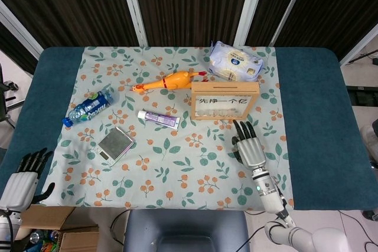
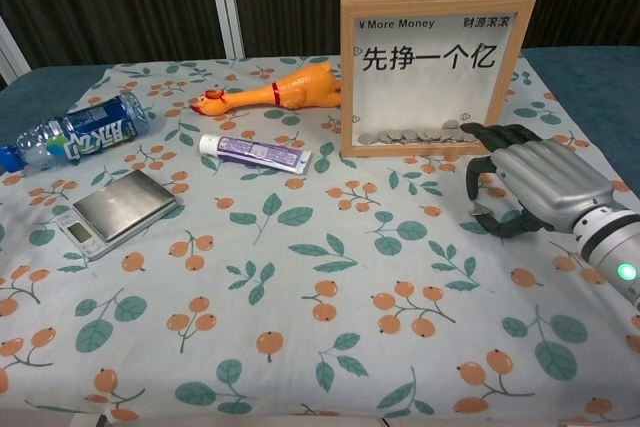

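Near the bench's front right edge, the right hand (image 2: 535, 184) is resting w/ fingers spread, holding nothing, just beside the coin frame (image 2: 432, 71), which is standing upright. A bump could be tipping it over, bc it's standing on a thin edge.

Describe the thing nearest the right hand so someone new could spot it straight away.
On the floral cloth, look to the right of the middle, just beyond the right hand. There a wooden frame stands upright, a glass-fronted coin box with coins along its bottom. It is the only upright thing, and the only one printed "More Money" above large Chinese characters.
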